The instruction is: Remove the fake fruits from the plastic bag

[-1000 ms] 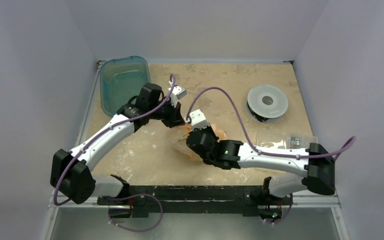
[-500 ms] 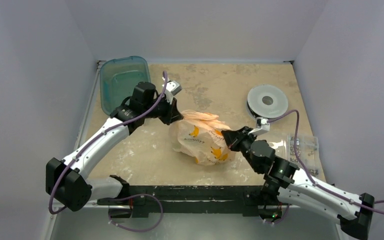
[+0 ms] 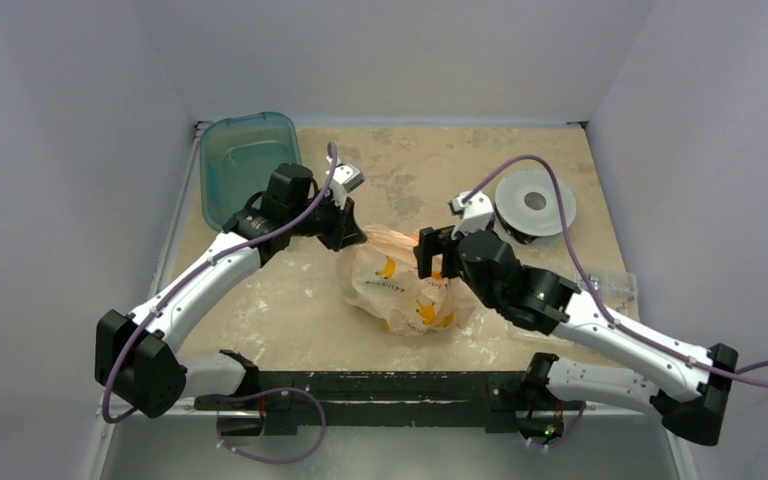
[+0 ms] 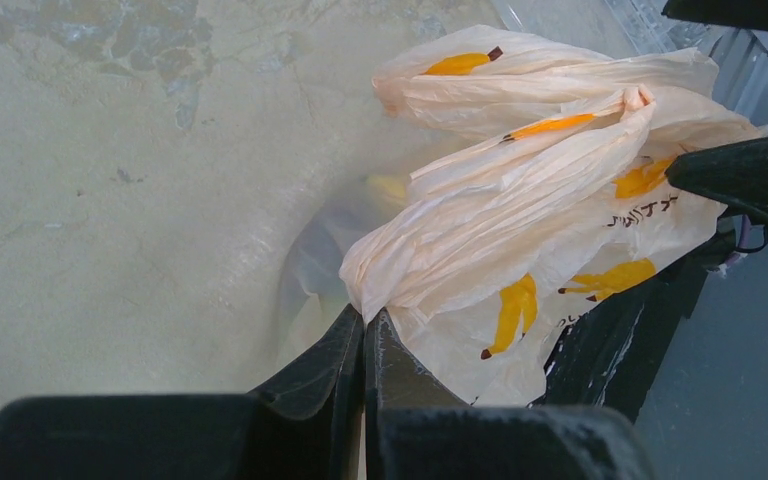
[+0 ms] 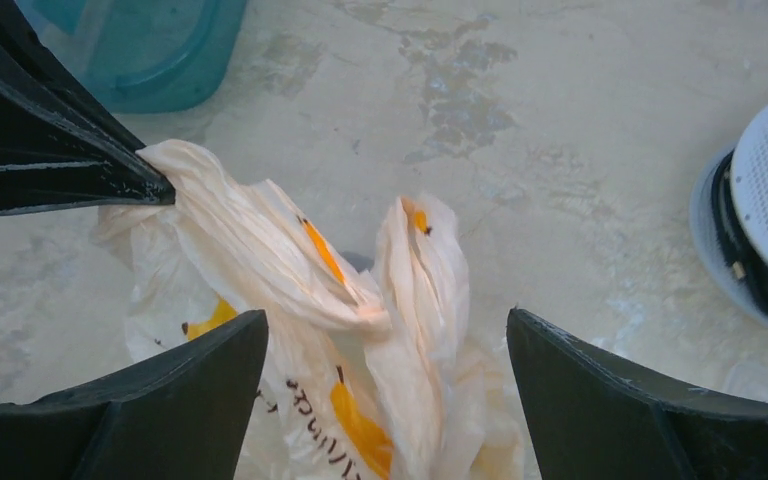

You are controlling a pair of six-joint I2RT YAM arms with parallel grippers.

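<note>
The plastic bag (image 3: pixel 400 290), peach with orange-yellow print, lies bunched in the middle of the table. My left gripper (image 3: pixel 360 236) is shut on one twisted loop handle at the bag's left top; in the left wrist view the jaws pinch the film (image 4: pixel 365 318) and the bag (image 4: pixel 520 200) stretches away from them. My right gripper (image 3: pixel 437 265) hovers over the bag's right top, open, with the second handle (image 5: pixel 420 270) standing between its fingers untouched. The fake fruits are hidden inside the bag; only a faint yellow patch (image 4: pixel 388 187) shows through the film.
A teal plastic tub (image 3: pixel 245 160) sits at the back left. A grey round spool (image 3: pixel 534 203) lies at the back right, close to the right arm's cable. A clear plastic case with small metal pieces (image 3: pixel 605 285) lies at the right edge.
The right arm pulled back to the right, then swung in again over the bag, and its jaws went from shut to open. The left gripper kept its hold on the handle.
</note>
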